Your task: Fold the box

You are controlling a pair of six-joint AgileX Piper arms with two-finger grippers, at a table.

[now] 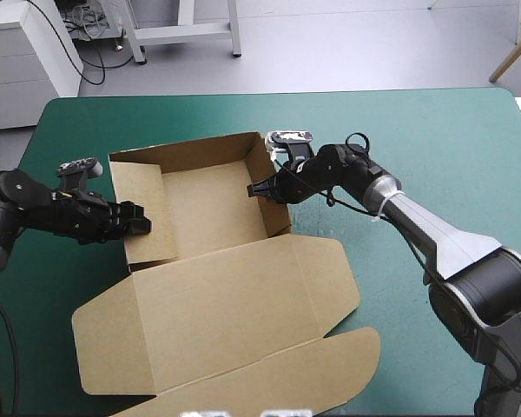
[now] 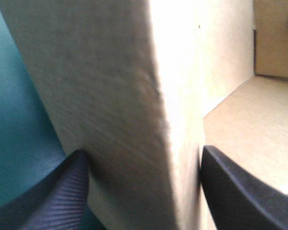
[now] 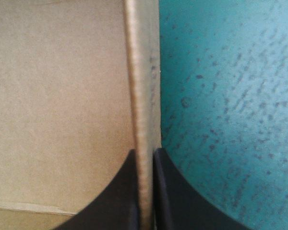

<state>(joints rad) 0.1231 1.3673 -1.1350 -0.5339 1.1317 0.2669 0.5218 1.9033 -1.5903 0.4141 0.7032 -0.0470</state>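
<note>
high view: the box (image 1: 217, 295) lid's front flap runs off the bottom edge of the frame, lower left of centre, so its outline is incomplete. left gripper (image 1: 141, 219), left of centre: fingertips dark and too small to tell apart against the wall. right gripper (image 1: 259, 188), centre: one finger shows inside the wall, the other can't be made out.

left wrist view: wall between the fingers (image 2: 62, 191) very close and blurred, both ends out of frame; whether the fingers press it, cannot tell.

right wrist view: wall edge between the fingers (image 3: 125, 191) soft, ends out of frame, no box corner visible.
</note>
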